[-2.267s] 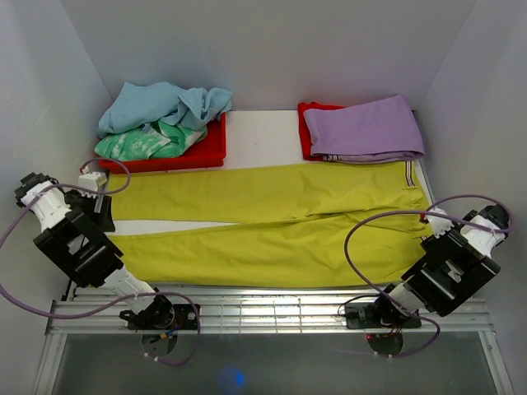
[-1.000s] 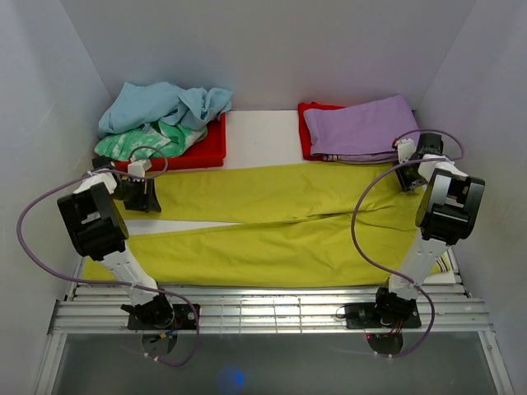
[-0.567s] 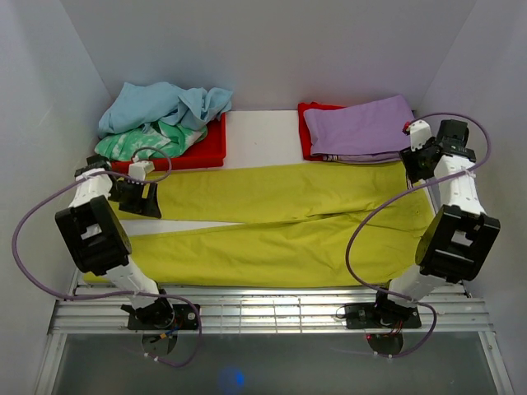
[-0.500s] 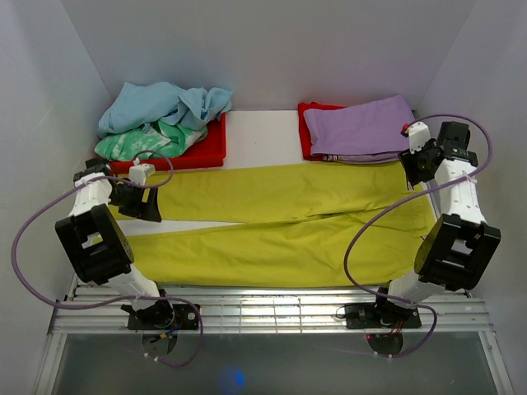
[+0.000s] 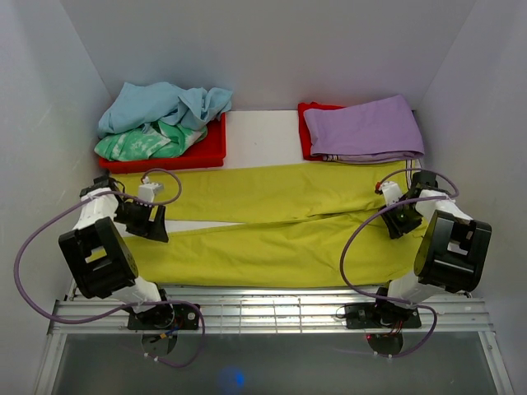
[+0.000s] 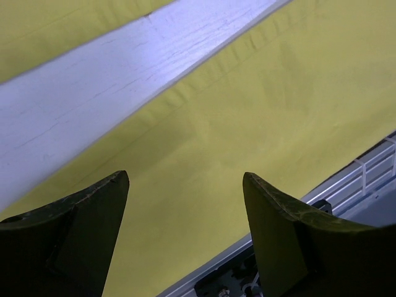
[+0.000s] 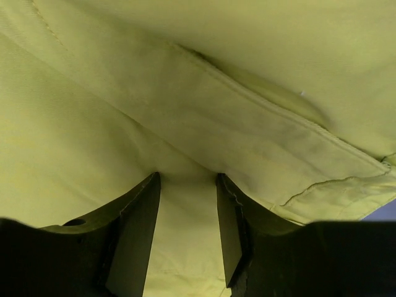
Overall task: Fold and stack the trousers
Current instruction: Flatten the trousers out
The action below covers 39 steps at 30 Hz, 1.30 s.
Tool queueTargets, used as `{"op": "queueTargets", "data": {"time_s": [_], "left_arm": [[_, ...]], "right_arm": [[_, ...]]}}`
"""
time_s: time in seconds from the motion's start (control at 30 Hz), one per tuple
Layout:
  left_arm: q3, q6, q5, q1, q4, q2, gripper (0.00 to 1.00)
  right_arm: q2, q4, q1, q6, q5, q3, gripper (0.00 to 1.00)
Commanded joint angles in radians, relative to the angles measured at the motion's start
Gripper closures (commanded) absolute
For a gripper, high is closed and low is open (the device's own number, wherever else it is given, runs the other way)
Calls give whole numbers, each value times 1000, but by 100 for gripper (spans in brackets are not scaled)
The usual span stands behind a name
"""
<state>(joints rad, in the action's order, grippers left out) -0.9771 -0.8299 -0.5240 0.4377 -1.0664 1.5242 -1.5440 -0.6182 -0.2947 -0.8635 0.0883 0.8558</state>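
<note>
The chartreuse-yellow trousers lie flat across the table, legs to the left and waist to the right. My left gripper hovers over the left end of the near leg, by the white gap between the legs. In the left wrist view this gripper is wide open above the near leg, holding nothing. My right gripper is down on the waist end. In the right wrist view its jaws stand partly apart, tips pressed into the cloth, with fabric lying between them beside a seam.
A red tray at the back left holds a light blue garment and a green-patterned one. A lilac garment lies folded on a red tray at the back right. A metal rail runs along the near edge, and white walls close in on both sides.
Both grippers came nearer: the left from the far leg's edge to the near leg, staying open; the right from the back right waist corner down and left onto the waist.
</note>
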Motion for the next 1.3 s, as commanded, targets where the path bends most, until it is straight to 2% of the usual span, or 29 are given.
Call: {"op": "queueTargets", "data": {"time_s": [0.0,0.1,0.23,0.37,0.5,0.53,0.77,0.9,1.0,1.1,1.27], "left_arm": [[-8,14,-45,4,77,-78,15],[-50,72,-65,3,146,-62,15],[-133,153,-96,-2,238,43,18],[-186,204,-62,-46,333,137,19],[-215,241,-19,-76,405,230,19],[-222,250,-24,-77,408,247,19],[-249,279,10,-93,459,309,24],[-200,236,47,-94,421,307,31],[-131,196,68,-94,381,278,36],[-52,170,93,-94,358,237,37],[26,150,114,-80,313,185,38]], "right_arm": [[-17,165,-17,-72,-134,-102,53],[-10,178,-55,-130,-177,-165,55],[50,170,-125,-210,-193,-208,55],[143,62,-149,-287,-154,-218,55],[217,-118,-133,-249,26,-74,52],[210,-135,-130,-194,75,19,52],[-22,-107,-90,24,169,369,54],[-192,-52,-67,78,156,463,55],[-267,-15,-46,96,130,482,56],[-313,35,-32,98,93,467,57],[-329,87,-29,29,21,367,59]]}}
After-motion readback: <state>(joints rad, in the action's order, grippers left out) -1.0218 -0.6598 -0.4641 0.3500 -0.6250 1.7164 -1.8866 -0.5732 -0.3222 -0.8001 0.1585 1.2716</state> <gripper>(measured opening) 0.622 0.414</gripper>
